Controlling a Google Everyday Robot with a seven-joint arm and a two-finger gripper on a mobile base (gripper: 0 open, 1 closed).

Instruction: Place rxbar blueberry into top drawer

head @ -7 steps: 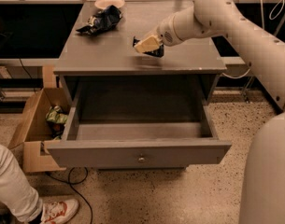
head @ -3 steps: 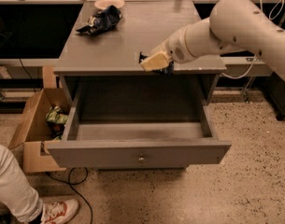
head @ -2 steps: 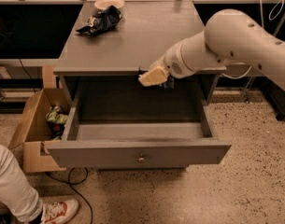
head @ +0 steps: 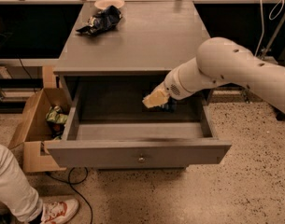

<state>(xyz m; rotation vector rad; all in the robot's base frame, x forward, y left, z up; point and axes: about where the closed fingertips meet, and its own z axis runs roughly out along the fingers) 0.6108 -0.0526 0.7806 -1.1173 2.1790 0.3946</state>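
The top drawer (head: 109,152) of the grey cabinet stands pulled open, and its small round knob (head: 141,159) faces me. My gripper (head: 159,98) reaches down from the right over the open drawer, toward its back right part. It is shut on the rxbar blueberry (head: 169,106), of which only a dark blue end shows under the pale fingers (head: 153,98). The bar hangs above the drawer's floor, inside the drawer opening.
A wrinkled dark chip bag (head: 99,21) and a pale bowl (head: 109,3) lie at the back of the cabinet top (head: 146,41). An open cardboard box (head: 33,120) with packets stands left of the drawer. A person's leg (head: 9,185) and shoe (head: 60,210) are at bottom left.
My gripper has carried the bar off the cabinet top, forward over its front edge and down into the open drawer. The drawer and the chip bag have not moved.
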